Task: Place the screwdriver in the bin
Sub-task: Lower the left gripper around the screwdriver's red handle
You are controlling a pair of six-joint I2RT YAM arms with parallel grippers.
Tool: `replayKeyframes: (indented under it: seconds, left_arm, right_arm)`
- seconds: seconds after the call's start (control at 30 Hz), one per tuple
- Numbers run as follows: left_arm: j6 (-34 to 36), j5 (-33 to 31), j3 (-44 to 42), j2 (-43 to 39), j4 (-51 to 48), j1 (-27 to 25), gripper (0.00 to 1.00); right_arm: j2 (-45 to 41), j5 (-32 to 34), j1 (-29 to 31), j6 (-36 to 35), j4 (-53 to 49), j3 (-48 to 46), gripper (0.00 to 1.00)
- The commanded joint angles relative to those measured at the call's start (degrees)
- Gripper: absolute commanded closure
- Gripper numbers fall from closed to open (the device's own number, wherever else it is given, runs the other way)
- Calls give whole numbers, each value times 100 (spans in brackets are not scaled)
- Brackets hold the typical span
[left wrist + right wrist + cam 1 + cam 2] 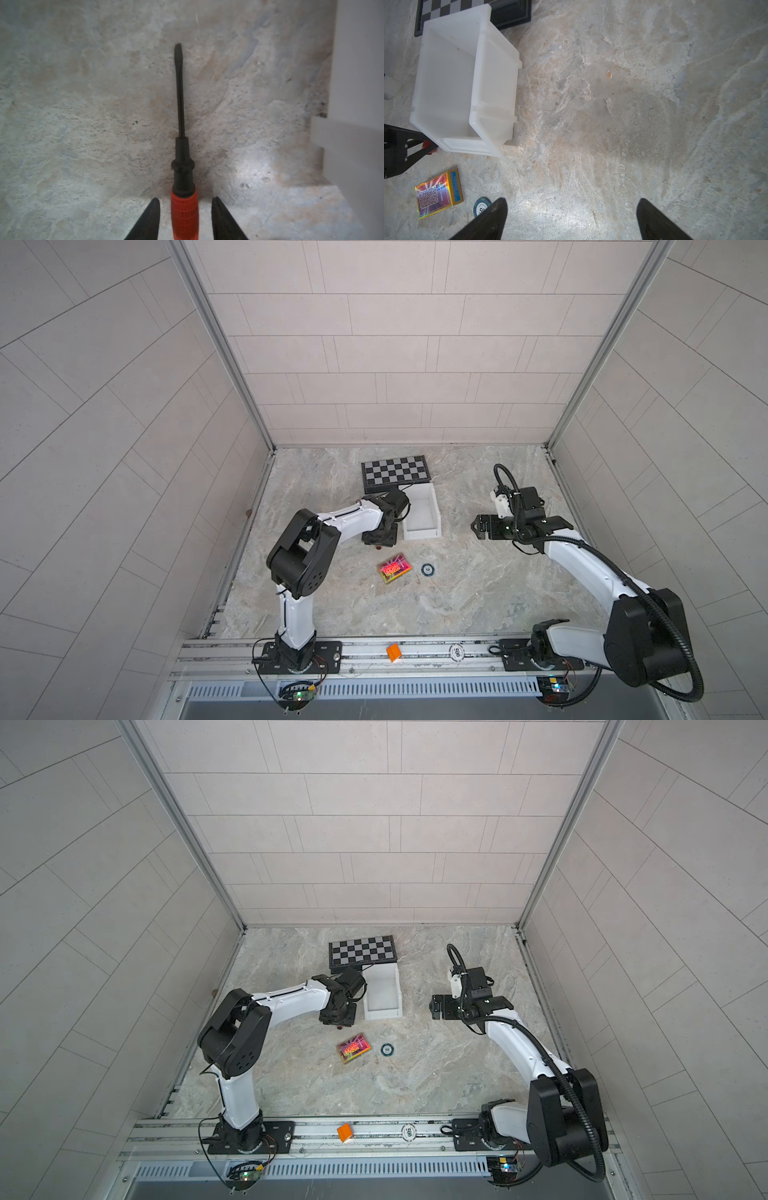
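Note:
The screwdriver lies flat on the marbled table, its dark shaft pointing away from my left gripper. Its red-orange handle sits between the two open fingers, with a gap on each side. In both top views my left gripper points down just left of the white bin and hides most of the screwdriver. The bin is empty. My right gripper hovers open to the right of the bin, holding nothing.
A black-and-grey chessboard lies directly behind the bin. A shiny pink card box and a round poker chip lie in front of it. An orange block rests on the front rail.

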Motion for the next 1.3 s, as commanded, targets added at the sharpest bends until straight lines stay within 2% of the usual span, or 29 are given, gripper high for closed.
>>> replayKeyframes:
  seconds: [0.0, 0.07, 0.2, 0.33, 0.4, 0.5, 0.7, 0.8, 0.9, 0.93, 1.1, 1.27]
  left_arm:
    - [61, -156, 312, -33, -122, -168, 53]
    - [128, -310, 812, 382, -759, -96, 53]
    - [222, -193, 994, 661, -695, -72, 52]
    - [143, -349, 998, 767, -800, -72, 52]
    - [91, -516, 810, 611, -751, -72, 53]
    - [60, -419, 414, 121, -502, -20, 50]
    - [-37, -542, 13, -834, -439, 73, 32]
    - [-335, -546, -289, -1239, -398, 243, 26]
    - [-770, -611, -811, -1713, -275, 415, 25]
    - [-906, -666, -1015, -1854, -201, 502, 22]
    - [-781, -375, -1645, -1906, 138, 1190, 24]
    - [-587, 131, -1674, -1512, 375, 1237, 29]
  right_arm:
    - [34, -475, -89, -330, -125, 13, 1]
    - [74, -128, -130, -288, -394, 98, 1]
    - [195, -241, -147, -263, -460, 103, 1]
    - [212, -198, -156, -280, -495, 29, 1]
    - [178, -162, -156, -298, -495, 34, 1]
    - [147, -68, -159, -316, -484, 39, 1]
    - [148, -40, -159, -325, -486, 20, 1]
    - [143, -40, -157, -341, -503, 30, 1]
    - [126, -26, -159, -342, -534, 48, 1]
    - [113, -18, -155, -351, -530, 40, 1]
    - [150, -78, -158, -342, -543, 53, 1]
    - [147, -76, -160, -340, -531, 56, 1]
